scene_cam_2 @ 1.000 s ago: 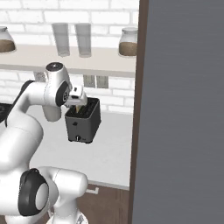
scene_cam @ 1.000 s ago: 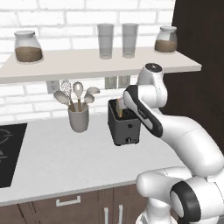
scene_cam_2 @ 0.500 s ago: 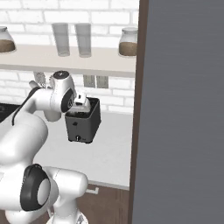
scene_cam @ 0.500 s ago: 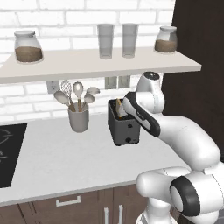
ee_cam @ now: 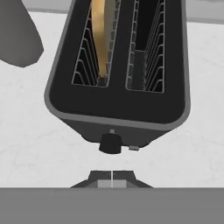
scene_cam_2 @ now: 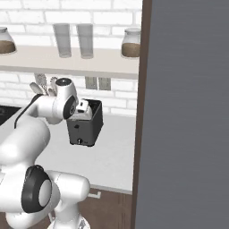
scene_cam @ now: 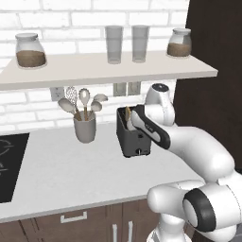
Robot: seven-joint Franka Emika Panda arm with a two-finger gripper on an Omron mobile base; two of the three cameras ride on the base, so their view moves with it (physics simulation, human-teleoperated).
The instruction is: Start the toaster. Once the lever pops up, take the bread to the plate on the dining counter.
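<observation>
Utensil crock (scene_cam: 85, 128) with spoons stood left of the toaster (scene_cam: 133, 134), near it. Black cooktop (scene_cam: 10, 165) lay at the far left edge. A shelf (scene_cam: 108, 68) above carried two jars and two glasses. A dark tall panel (scene_cam_2: 188, 112) blocked the right side. White bench (scene_cam: 71, 170), white brick wall behind. Toaster dark, boxy, two slots; bread (ee_cam: 103, 35) sat upright in the left slot, golden crust showing. Lever (ee_cam: 110, 143) on the front face. End effector (ee_cam: 112, 175) clenched, empty, just above the lever end.
</observation>
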